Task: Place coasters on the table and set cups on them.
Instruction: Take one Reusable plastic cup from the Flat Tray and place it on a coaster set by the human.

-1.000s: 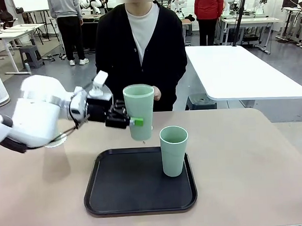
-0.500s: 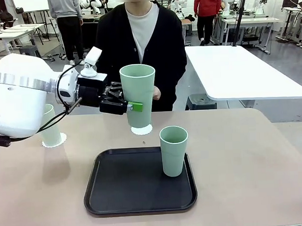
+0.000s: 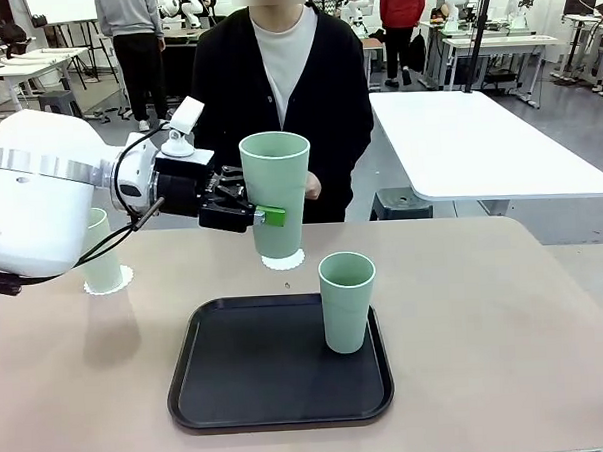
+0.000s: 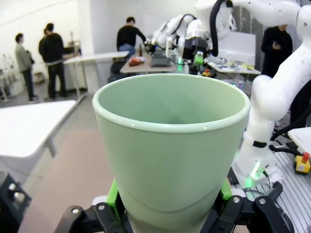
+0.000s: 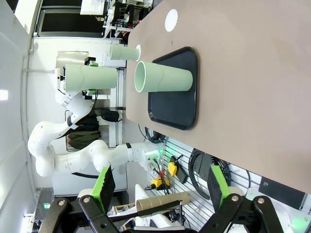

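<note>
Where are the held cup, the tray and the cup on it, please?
held cup [image 3: 285, 182]: front view, side wall.
tray [image 3: 258, 368]: front view, bare floor.
tray cup [image 3: 346, 309]: front view, side wall.

Front centre: black rounded tray [image 3: 239, 389]. Far side: person [image 3: 276, 97] standing, black cardigan, white shirt. Behind right: white table [image 3: 478, 143], grey stool [image 3: 396, 202] beside it.

Left claw clamped, right claw spread wide.
The left arm [image 3: 50, 202] reached in from the left with its wrist about level. The left claw [image 3: 264, 216] pointed sideways toward the middle, its green pads [image 4: 112, 199] pressed on opposite sides of an upright cup [image 3: 275, 172]. The right claw [image 5: 161, 187] had its fingers [image 5: 104, 183] far apart with nothing between them, its wrist rolled sideways to the desk [image 5: 243, 73].
</note>
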Robot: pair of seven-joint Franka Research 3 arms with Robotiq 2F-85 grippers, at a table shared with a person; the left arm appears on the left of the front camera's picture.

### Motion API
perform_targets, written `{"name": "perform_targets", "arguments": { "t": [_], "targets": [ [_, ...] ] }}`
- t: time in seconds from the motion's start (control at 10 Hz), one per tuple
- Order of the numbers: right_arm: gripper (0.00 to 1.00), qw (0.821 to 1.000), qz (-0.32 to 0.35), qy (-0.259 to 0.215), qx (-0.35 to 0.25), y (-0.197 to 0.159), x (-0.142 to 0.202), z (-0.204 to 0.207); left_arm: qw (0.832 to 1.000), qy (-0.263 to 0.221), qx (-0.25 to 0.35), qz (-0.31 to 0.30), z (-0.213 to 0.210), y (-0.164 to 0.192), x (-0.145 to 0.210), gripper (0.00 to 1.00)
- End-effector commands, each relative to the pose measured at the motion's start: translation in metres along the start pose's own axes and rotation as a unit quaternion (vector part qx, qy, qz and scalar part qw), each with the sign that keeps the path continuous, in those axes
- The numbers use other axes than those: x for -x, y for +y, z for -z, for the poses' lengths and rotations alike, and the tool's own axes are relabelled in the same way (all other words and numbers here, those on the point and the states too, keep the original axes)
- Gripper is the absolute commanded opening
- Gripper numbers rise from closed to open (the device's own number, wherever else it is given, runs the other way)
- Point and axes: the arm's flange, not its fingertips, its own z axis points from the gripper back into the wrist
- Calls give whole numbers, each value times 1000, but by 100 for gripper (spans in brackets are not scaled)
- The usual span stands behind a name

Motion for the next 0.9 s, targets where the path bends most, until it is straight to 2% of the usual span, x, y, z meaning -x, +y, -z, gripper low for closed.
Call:
{"name": "perform_targets", "arguments": {
  "t": [0.0, 0.1, 0.4, 0.8],
  "targets": [
    [100, 1000, -2, 0, -4, 0, 0, 0, 999, -20, -17, -20, -3, 48, 1, 86],
    [100, 1000, -2, 0, -4, 0, 0, 0, 999, -25, -20, -30, -4, 80, 7, 86],
    [100, 1000, -2, 0, -4, 0, 0, 0, 1000, -20, -9, -10, 4, 140, 25, 86],
    [100, 1000, -2, 0, -4, 0, 0, 0, 1000, -15, 3, -22, 3, 193, 55, 86]
  ]
}}
